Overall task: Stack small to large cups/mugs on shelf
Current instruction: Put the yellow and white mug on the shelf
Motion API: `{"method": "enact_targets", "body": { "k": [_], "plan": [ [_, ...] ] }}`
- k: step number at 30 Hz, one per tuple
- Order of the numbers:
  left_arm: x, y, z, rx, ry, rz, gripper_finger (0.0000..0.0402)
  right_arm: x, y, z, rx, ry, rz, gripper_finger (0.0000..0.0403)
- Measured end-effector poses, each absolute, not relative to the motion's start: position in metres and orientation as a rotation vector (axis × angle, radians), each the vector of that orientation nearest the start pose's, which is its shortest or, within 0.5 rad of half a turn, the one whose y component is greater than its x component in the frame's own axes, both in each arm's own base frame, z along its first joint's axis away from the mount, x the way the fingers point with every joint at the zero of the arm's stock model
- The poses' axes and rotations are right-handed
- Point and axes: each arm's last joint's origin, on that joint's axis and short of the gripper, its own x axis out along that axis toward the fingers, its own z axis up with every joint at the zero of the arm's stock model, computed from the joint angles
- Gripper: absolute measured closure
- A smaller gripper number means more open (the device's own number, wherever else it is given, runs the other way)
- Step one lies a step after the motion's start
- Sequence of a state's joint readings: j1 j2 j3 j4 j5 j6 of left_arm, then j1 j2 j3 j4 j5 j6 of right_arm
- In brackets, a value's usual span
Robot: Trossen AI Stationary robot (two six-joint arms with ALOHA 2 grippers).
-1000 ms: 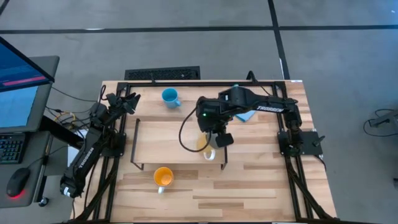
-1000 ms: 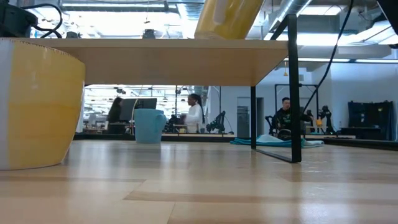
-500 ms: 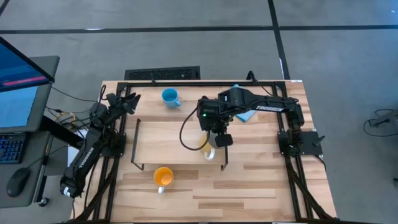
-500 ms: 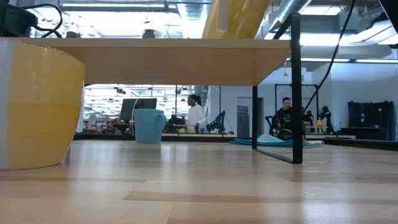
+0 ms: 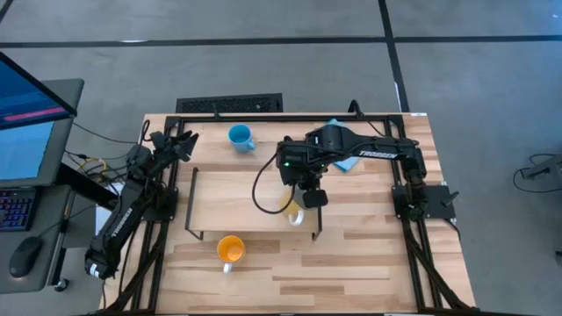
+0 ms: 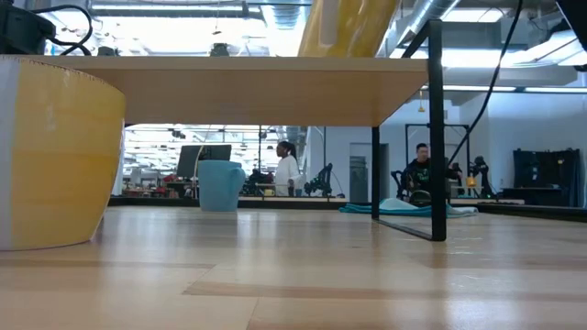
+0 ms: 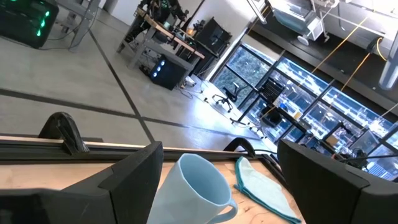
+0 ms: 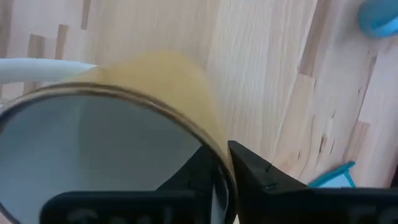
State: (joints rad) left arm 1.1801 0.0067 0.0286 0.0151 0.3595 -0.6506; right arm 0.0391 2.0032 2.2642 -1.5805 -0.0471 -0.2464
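Observation:
My right gripper [image 5: 297, 204] is over the right end of the light-wood shelf [image 5: 237, 197], opening around the rim of a pale yellow mug [image 5: 292, 209] with a white inside and a white handle [image 8: 37, 68]. In the low view the mug [image 6: 344, 27] leans above the shelf board [image 6: 257, 87]. The orange mug [image 5: 230, 249] stands on the table before the shelf's near edge. The blue mug [image 5: 239, 136] stands beyond its far edge. My left gripper [image 5: 186, 140] is open at the table's far left, pointing at the blue mug [image 7: 196, 190]. My right gripper is around the pale yellow mug's rim [image 8: 214, 149], one finger [image 8: 193, 180] inside the mug and one finger [image 8: 258, 177] outside its wall. The fingers come from above, pointing down. The mug is tilted over the shelf's right end; whether its base touches the board, I cannot tell.
A folded blue cloth [image 5: 347, 162] lies at the table's far right, behind the right arm. The shelf's thin black wire legs [image 6: 437, 137] stand at its ends. The orange mug [image 6: 55, 151] fills the low view's left. People and desks show in the room beyond.
My right gripper has stayed nearly in place above the shelf and has started to open; the mug stays tilted. The shelf's right leg has shifted slightly to the right in the low view.

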Motion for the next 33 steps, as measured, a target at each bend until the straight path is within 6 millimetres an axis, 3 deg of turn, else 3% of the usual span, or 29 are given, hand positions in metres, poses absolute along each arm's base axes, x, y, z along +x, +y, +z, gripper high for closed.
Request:
{"method": "enact_targets", "body": {
  "k": [23,33],
  "plan": [
    [0.045,0.083,0.174,-0.584,-0.292,0.781,0.0093,0.381,0.021,0.373,-0.259,1.235,0.276,0.0327],
    [0.045,0.083,0.174,-0.562,-0.282,0.784,0.0093,0.379,0.029,0.388,-0.373,1.162,0.252,0.0327]
  ]
}}
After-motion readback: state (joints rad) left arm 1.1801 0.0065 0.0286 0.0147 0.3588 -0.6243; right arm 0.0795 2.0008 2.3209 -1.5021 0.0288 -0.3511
